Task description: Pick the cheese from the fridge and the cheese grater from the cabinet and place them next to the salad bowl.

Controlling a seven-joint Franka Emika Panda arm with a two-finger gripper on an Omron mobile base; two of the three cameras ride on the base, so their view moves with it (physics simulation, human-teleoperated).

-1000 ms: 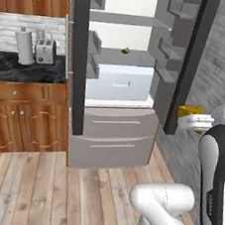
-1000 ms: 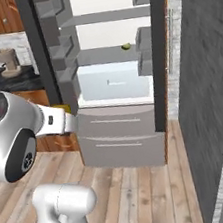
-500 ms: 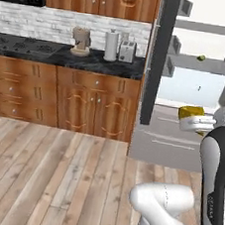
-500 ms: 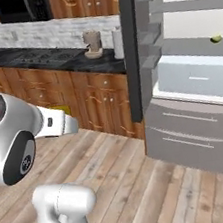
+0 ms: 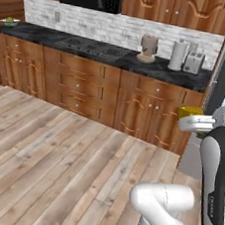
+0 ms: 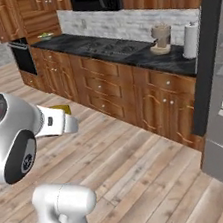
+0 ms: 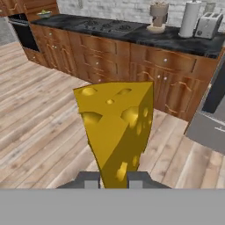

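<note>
The cheese (image 7: 117, 127) is clamped btwn the gripper (image 7: 113, 179) fingers, held up in the air w/ the wood floor (image 7: 39, 132) below it. The yellow wedge is also seen at the arm's tip in the left base view (image 5: 189, 112). Further back, relative to the cheese, a dark counter (image 7: 176, 41) is stretched over reddish cabinets. On that counter, behind the cheese, a paper towel roll (image 7: 190, 18) and a toaster (image 7: 208, 25) are parked. The salad bowl (image 5: 9, 22) is spotted at the counter's far end, well apart from the cheese.
</note>
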